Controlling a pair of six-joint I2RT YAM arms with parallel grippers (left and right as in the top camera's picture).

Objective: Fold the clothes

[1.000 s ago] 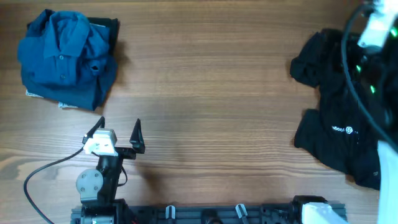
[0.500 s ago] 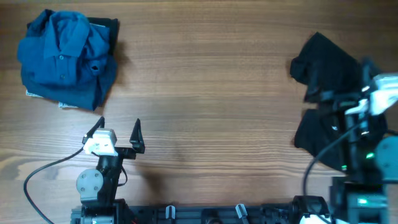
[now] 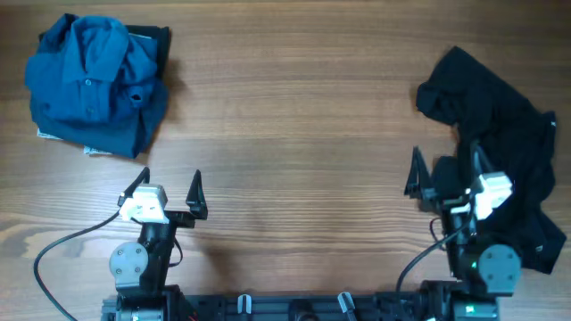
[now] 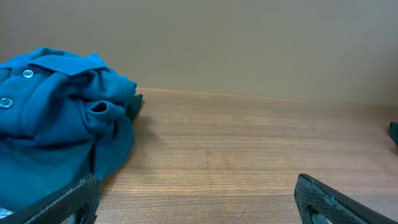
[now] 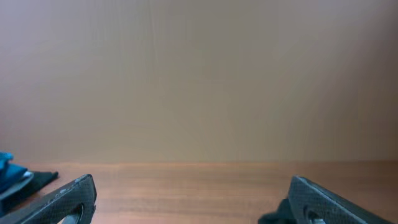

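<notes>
A crumpled medium-blue collared shirt (image 3: 94, 85) with small buttons lies at the table's far left, on top of a dark folded garment (image 3: 156, 40). It also shows in the left wrist view (image 4: 56, 118). A black garment (image 3: 500, 125) lies rumpled at the right side. My left gripper (image 3: 169, 192) is open and empty near the front edge, right of and nearer than the blue shirt. My right gripper (image 3: 444, 174) is open and empty at the front right, its arm lying over the black garment's near part. The right wrist view shows the open fingers (image 5: 193, 202) and a black scrap (image 5: 277, 218).
The wooden table (image 3: 294, 134) stretches between the two piles. The arms' bases and a rail (image 3: 294, 308) run along the front edge. A cable (image 3: 62, 250) loops at the front left.
The right arm has swung down from the far right and is still moving at the front right with its gripper open. The black garment now lies partly uncovered. The left arm has not moved.
</notes>
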